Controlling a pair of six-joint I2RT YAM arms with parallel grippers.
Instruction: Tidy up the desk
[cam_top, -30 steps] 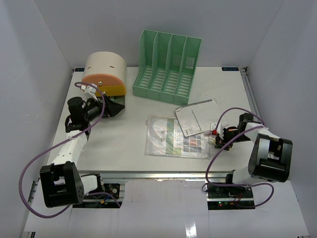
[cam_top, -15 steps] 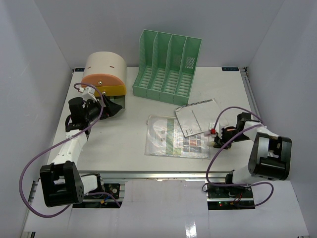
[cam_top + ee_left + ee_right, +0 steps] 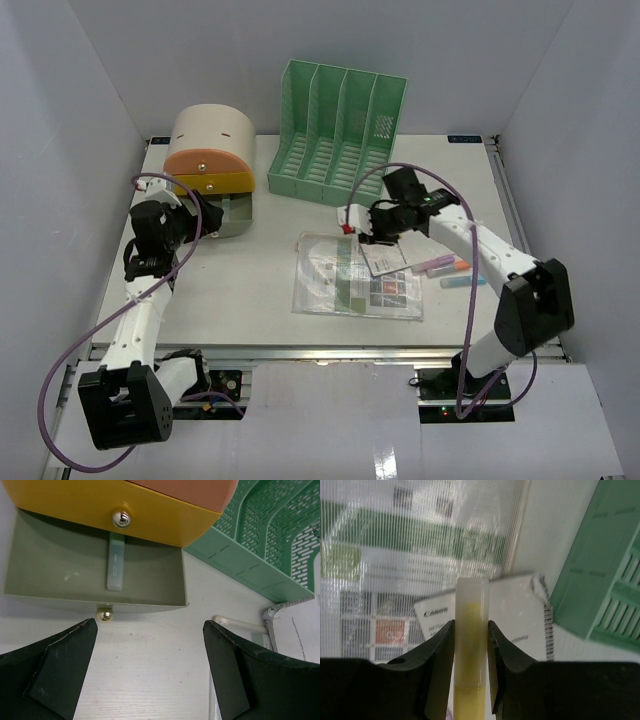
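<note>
The white desk [image 3: 250, 290] holds everything. My right gripper [image 3: 358, 224] is shut on a yellow highlighter with a clear cap [image 3: 471, 610] and holds it above a small spiral notebook [image 3: 520, 610] and a clear plastic sleeve of papers [image 3: 355, 280]. My left gripper [image 3: 203, 215] is open and empty, just in front of the open grey-green drawer [image 3: 150, 575] of the cream-and-orange drawer box [image 3: 208, 150]. A pale green marker [image 3: 115, 562] lies inside that drawer. In the left wrist view the fingers [image 3: 55, 670] stand wide apart over bare desk.
A green slotted file rack [image 3: 340, 130] stands at the back centre and also shows in the left wrist view [image 3: 270, 540]. A pink marker [image 3: 440, 265] and a blue marker [image 3: 462, 281] lie right of the sleeve. White walls enclose the desk.
</note>
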